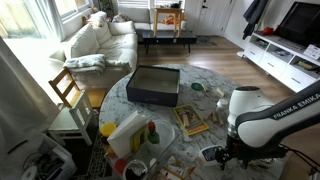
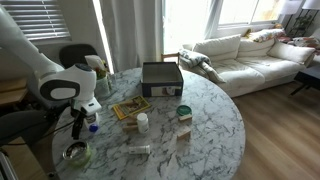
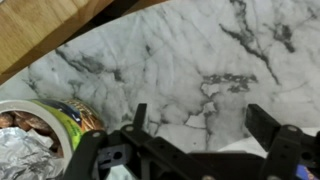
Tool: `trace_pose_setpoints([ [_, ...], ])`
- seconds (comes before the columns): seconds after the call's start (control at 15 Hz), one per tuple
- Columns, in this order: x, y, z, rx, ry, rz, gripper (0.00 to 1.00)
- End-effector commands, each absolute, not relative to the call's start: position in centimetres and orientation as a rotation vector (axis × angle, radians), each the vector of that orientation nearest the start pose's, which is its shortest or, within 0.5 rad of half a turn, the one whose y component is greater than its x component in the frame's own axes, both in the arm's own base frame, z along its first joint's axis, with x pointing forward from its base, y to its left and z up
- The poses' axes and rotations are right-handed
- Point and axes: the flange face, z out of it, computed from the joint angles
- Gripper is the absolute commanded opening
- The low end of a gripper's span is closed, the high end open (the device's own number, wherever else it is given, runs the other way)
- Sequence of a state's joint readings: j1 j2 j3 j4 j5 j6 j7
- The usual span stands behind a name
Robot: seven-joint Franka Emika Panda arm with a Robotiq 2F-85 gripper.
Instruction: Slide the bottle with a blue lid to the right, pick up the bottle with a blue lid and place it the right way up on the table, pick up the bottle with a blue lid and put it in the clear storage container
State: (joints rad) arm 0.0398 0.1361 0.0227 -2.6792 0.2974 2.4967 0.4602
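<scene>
Bottle with a blue lid (image 2: 92, 126), small and white, sits just beside your black two-finger gripper (image 3: 200, 125), whose jaws stand wide apart over bare stone, holding nothing. Under your hand spreads the round white grey-veined marble table (image 2: 200, 130). Beyond it are a cream sofa (image 1: 100, 40) and wooden floor (image 2: 285, 130). Your white arm (image 1: 280, 112) reads "FRANKA EMIKA".

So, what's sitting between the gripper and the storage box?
A yellowish book lies flat between the gripper and the storage box; both exterior views show it.
</scene>
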Motion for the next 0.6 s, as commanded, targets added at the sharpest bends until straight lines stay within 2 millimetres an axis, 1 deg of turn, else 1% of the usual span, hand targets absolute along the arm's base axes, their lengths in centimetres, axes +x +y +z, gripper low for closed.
trace_pose_setpoints([
  [0.0, 38.1, 1.5, 18.0, -2.877, 1.04, 0.463, 1.0],
  [0.07, 38.1, 1.0, 18.8, -2.868, 1.032, 0.474, 1.0],
  [0.4, 37.3, -1.6, 22.7, -2.779, 0.975, 0.649, 1.0],
  [0.53, 37.3, -2.8, 24.1, -2.716, 0.968, 0.672, 1.0],
])
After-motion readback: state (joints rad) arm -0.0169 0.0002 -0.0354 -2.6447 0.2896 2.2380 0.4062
